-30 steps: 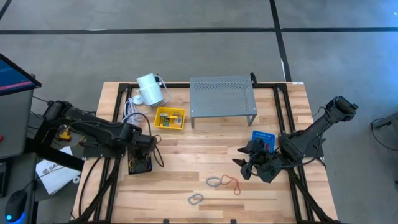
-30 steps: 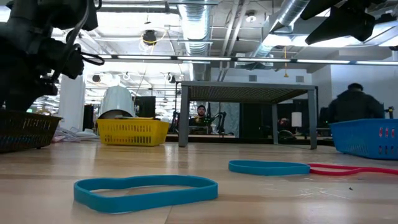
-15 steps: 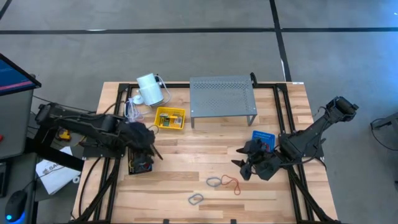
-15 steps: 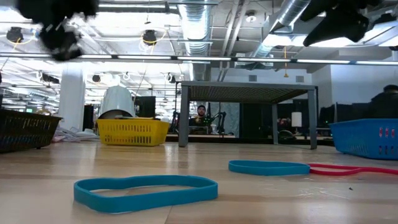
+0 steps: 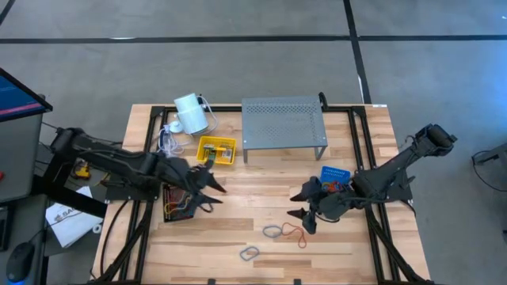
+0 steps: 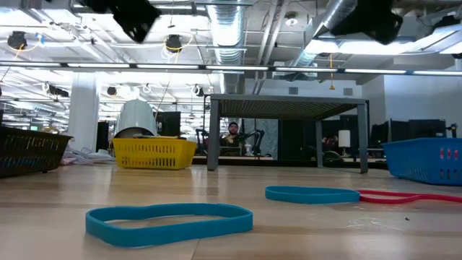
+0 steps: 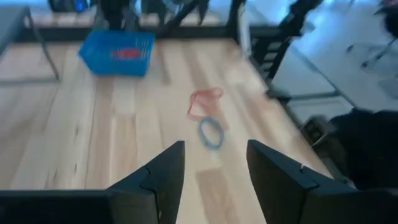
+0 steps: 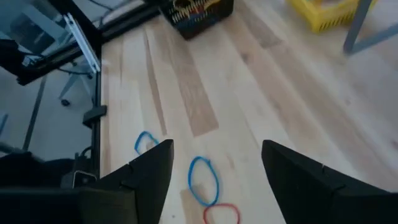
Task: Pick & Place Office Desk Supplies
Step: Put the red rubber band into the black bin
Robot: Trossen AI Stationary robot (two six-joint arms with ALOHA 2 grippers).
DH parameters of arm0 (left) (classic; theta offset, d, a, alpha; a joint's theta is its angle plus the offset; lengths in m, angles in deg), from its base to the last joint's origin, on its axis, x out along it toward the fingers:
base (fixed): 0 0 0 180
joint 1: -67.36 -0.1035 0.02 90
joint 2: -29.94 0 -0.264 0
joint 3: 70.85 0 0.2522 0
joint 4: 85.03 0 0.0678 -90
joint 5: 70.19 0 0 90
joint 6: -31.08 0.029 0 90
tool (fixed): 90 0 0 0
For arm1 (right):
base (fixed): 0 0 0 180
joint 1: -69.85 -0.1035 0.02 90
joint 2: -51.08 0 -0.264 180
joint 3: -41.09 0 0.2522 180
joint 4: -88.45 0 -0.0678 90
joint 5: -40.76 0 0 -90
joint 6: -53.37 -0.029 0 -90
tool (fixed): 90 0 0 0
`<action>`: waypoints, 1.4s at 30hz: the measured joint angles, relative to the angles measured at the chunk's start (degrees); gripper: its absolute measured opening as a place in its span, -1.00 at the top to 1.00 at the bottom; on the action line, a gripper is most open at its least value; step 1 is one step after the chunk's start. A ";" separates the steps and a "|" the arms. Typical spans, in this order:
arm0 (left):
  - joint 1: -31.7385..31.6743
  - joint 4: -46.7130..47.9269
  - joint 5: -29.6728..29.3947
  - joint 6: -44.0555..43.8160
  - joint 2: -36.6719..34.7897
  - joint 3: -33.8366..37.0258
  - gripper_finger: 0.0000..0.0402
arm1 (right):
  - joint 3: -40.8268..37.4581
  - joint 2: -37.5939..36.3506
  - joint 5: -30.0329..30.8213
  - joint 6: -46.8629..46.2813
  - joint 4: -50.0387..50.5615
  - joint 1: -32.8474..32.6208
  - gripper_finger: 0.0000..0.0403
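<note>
Three thin rubber-band loops lie flat on the pale wooden table (image 5: pixel 238 190) near its front edge: a blue loop (image 5: pixel 273 231) touching a red loop (image 5: pixel 295 233) at its side, and a second blue loop (image 5: pixel 249 253) apart from them, closer to the edge. The table-height camera shows that nearer blue band (image 6: pixel 169 219) as a flattened, slightly waisted ribbon, with the other blue band (image 6: pixel 312 193) and the red one (image 6: pixel 411 196) behind it — detail the overhead picture reduces to faint outlines. The right gripper (image 5: pixel 302 210) hangs high above and beside the blue-and-red pair, its two dark fingers (image 8: pixel 149 171) spread wide with nothing between them; its own camera looks down on both blue bands and part of the red one, which is cut off at the frame edge. The left gripper (image 5: pixel 212 188) reaches out over the table beside a dark wire basket (image 5: pixel 179 204) holding coloured bands, its fingers (image 7: pixel 163 174) apart and empty. From above, a small yellow basket (image 5: pixel 215 150), a small blue basket (image 5: pixel 335 177), a grey perforated metal shelf (image 5: pixel 283 120) and a white cylinder with coiled white cord (image 5: pixel 190 115) stand toward the back. What the yellow basket contains is too small to make out. At table height both arms show only as dark shapes at the top of the frame.
</note>
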 joint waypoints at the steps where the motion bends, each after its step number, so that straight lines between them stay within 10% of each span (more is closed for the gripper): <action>1: 0.00 -1.44 -0.19 0.02 2.14 0.00 0.18 | -0.01 0.70 -1.08 -0.47 0.23 0.16 -0.16; 14: 0.04 -12.08 -0.22 4.52 14.96 -0.02 0.29 | 9.77 17.84 -14.30 -16.93 20.28 -0.39 0.27; 42: -0.28 -14.54 -0.23 4.48 14.42 0.00 0.35 | 14.00 33.72 -23.27 -19.90 26.49 0.35 0.03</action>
